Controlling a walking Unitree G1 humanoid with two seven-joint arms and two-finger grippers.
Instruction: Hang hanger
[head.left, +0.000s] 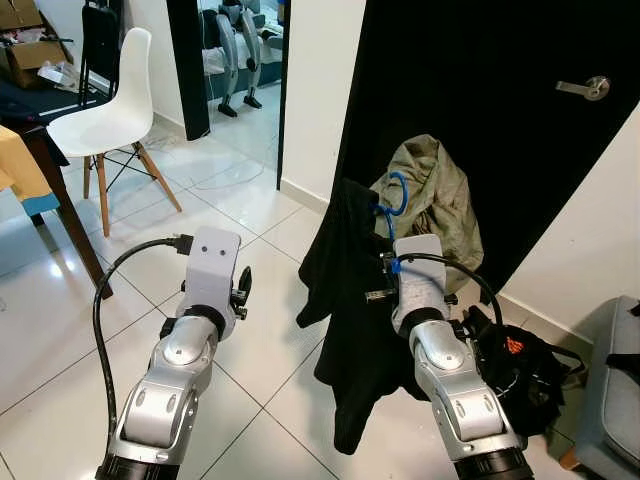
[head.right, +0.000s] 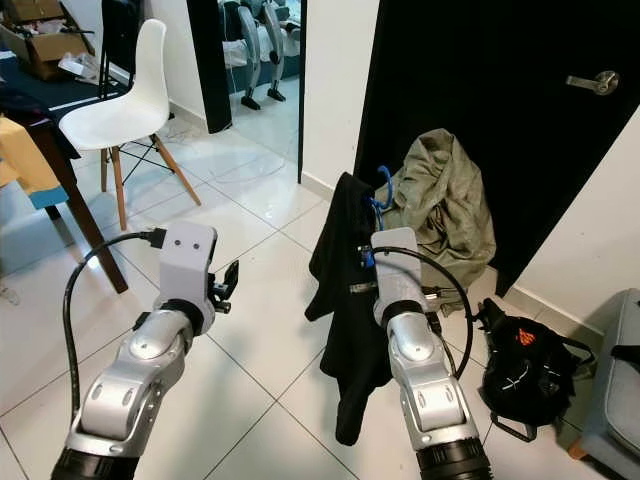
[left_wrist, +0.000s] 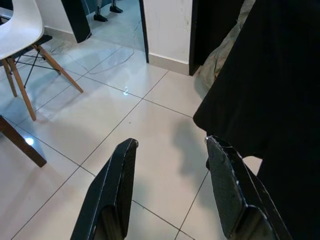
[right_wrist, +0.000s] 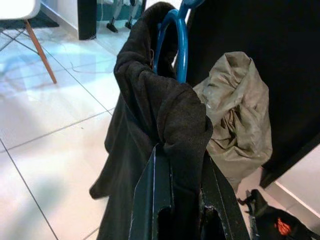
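Note:
A blue plastic hanger (head.left: 396, 193) carries a black garment (head.left: 345, 310) that droops toward the floor. My right gripper (right_wrist: 180, 165) is shut on the hanger through the bunched black cloth, holding it up in front of the black door (head.left: 480, 110). The hanger's blue hook (right_wrist: 172, 42) sticks up above the cloth. My left gripper (left_wrist: 170, 150) is open over the white floor tiles, just left of the garment's hem, with nothing between its fingers (left_wrist: 117, 175).
An olive-green bag (head.left: 435, 200) slumps against the door, which has a silver lever handle (head.left: 590, 88). A black bag (head.left: 520, 375) lies on the floor at right beside a grey seat (head.left: 615, 390). A white chair (head.left: 105, 115) and dark table (head.left: 45, 170) stand at left.

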